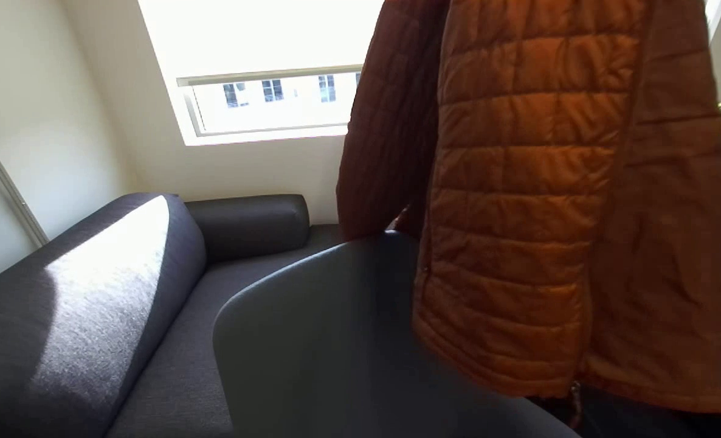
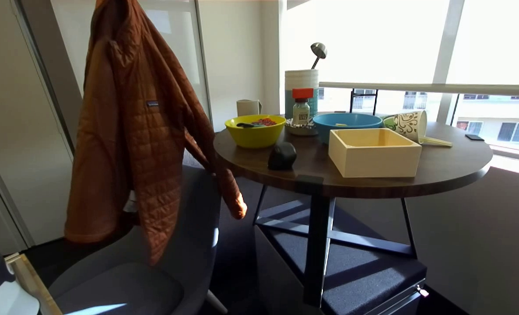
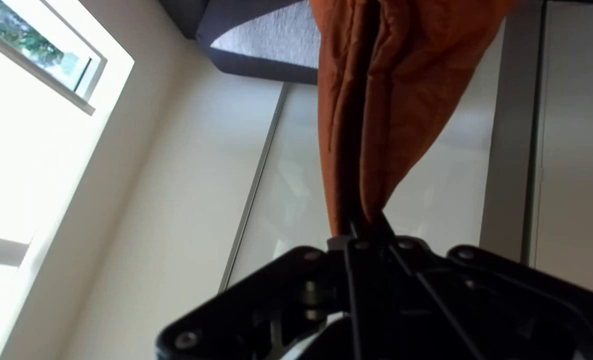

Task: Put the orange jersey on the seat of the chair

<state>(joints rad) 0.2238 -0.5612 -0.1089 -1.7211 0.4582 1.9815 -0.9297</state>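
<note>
The orange jersey hangs down in long folds in both exterior views (image 1: 524,182) (image 2: 154,135); its top is cut off by the upper edge of each. In the wrist view my gripper (image 3: 366,227) is shut on a gathered part of the jersey (image 3: 406,85). The gripper is out of view in both exterior views. The grey chair (image 1: 312,328) has its backrest partly hidden by the jersey. In an exterior view its seat (image 2: 124,284) shows below the hanging hem, and a sleeve hangs at the backrest's table side. Whether the jersey touches the backrest I cannot tell.
A round dark table (image 2: 452,162) stands beside the chair, bearing a yellow bowl (image 2: 255,138), a blue bowl (image 2: 347,120), a cream box (image 2: 377,159) and a black object (image 2: 282,156). A dark grey sofa (image 1: 172,365) is behind the chair. Part of the white robot base (image 2: 5,284) shows.
</note>
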